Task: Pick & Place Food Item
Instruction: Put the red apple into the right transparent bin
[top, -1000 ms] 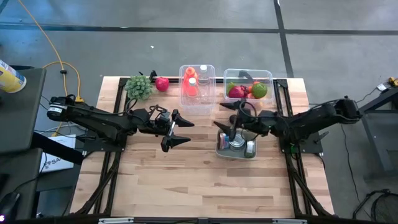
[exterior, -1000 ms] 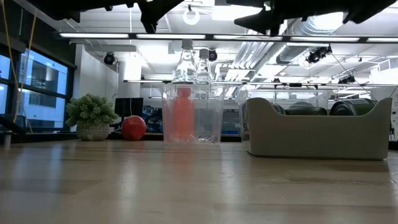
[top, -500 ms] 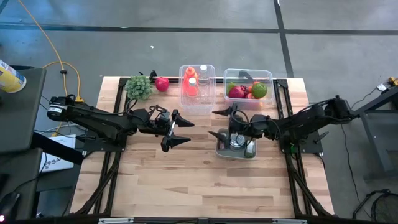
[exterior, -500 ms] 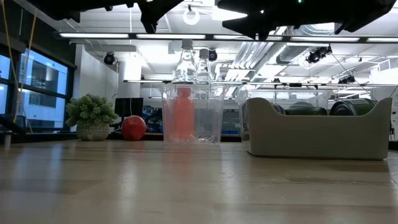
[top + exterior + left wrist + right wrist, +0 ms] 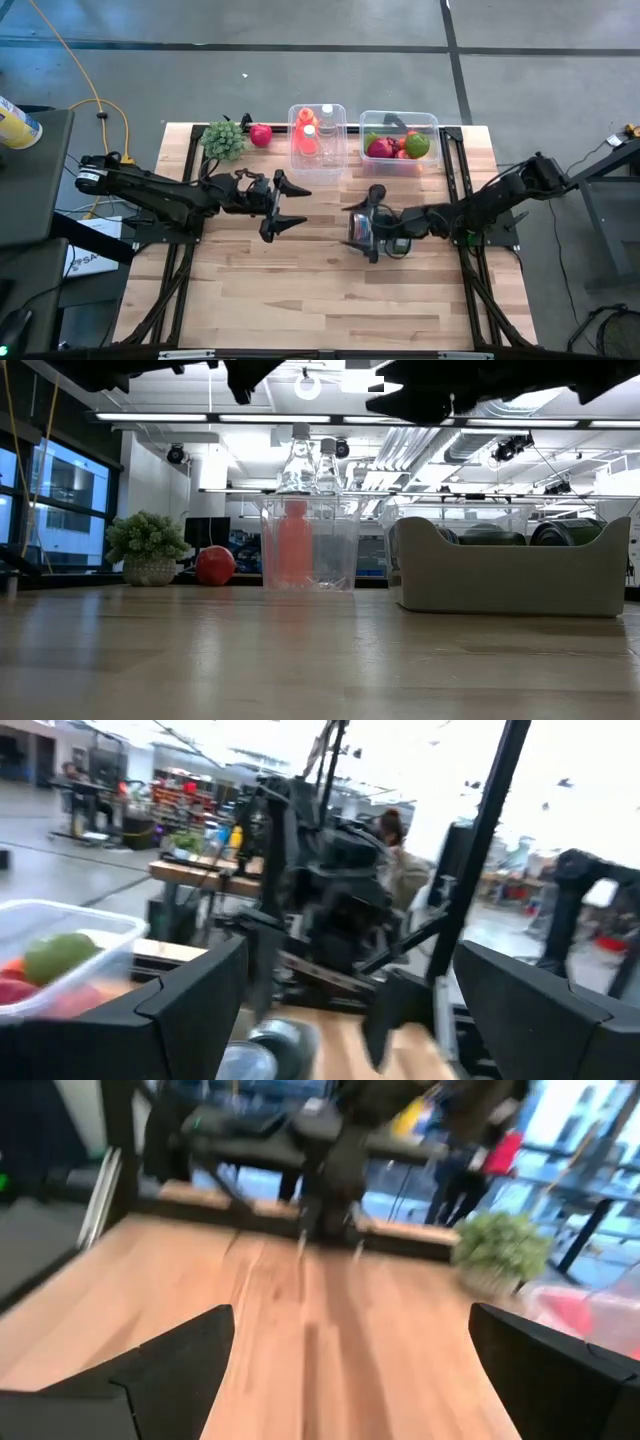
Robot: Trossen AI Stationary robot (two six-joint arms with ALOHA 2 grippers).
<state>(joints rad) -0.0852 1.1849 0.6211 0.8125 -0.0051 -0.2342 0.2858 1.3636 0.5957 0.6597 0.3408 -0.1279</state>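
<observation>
Above mid-table | right gripper (image 5: 366,225) fingers spread wide, empty, over grey tray (image 5: 400,243) of cans | left gripper (image 5: 285,205) wide, hovering | fruit in clear bin (image 5: 399,131) at far edge | step: approach; next: reach tray, grasp can.

Back edge, left to right: plant (image 5: 223,139), apple (image 5: 261,134), bottle bin (image 5: 318,142), fruit bin (image 5: 399,143). Tray (image 5: 383,235) sits mid-table, in front of fruit bin. Left gripper (image 5: 285,204) left of tray; right gripper (image 5: 371,222) over it.
</observation>
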